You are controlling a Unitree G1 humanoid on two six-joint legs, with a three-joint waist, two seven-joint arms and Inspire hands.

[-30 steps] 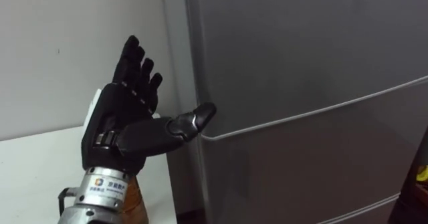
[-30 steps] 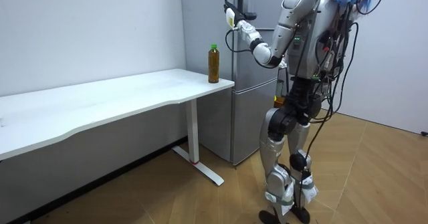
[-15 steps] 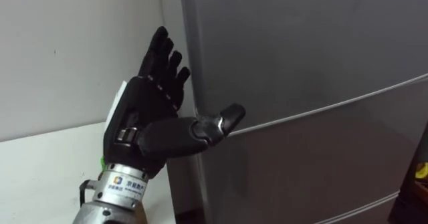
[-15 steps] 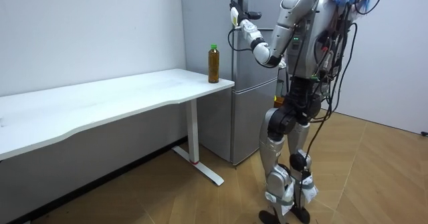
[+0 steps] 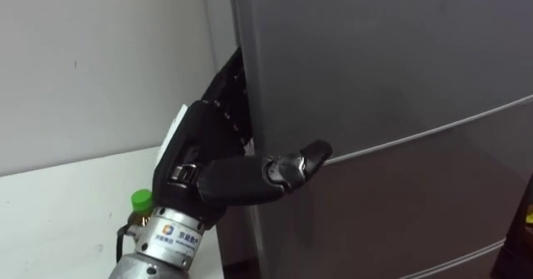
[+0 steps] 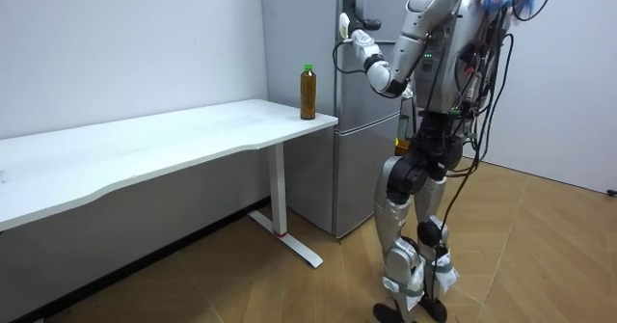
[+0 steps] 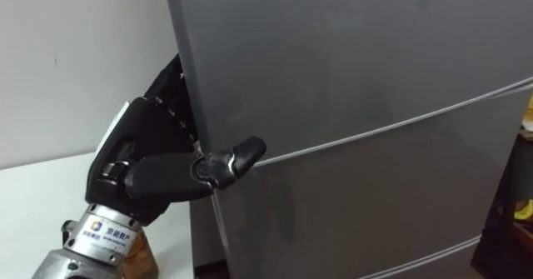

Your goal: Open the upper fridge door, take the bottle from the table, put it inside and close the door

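- The left hand [image 5: 208, 158] sits left of centre in the left eye view, against the left vertical edge of the fridge's upper door [image 5: 375, 54]. That edge runs straight up and down, and the hand meets it from the side.
- The fingers [image 5: 229, 96] point up and slip out of sight behind the door edge. The thumb [image 5: 291, 164] lies across the door's front, just above the seam with the lower door [image 5: 400, 212].
- With the fingertips hidden, I cannot tell whether they are hooked round the edge or merely laid along it — the hand has nothing else in it.
- The bottle [image 5: 141, 201] shows as a green cap at the lower left of the frame, just beside the wrist and partly covered by it. In the room view it stands upright near the corner of the white table [image 6: 145, 149] — long axis vertical, apart from the hand, lower and toward the room view's left.
- The arm is raised and bent at the elbow, forearm reaching up to the door, and the robot stands upright before the fridge.
- Judgement: step 1 is opening this door, so the pull should go outward from the left edge; the bottle waits untouched, close to this same hand.
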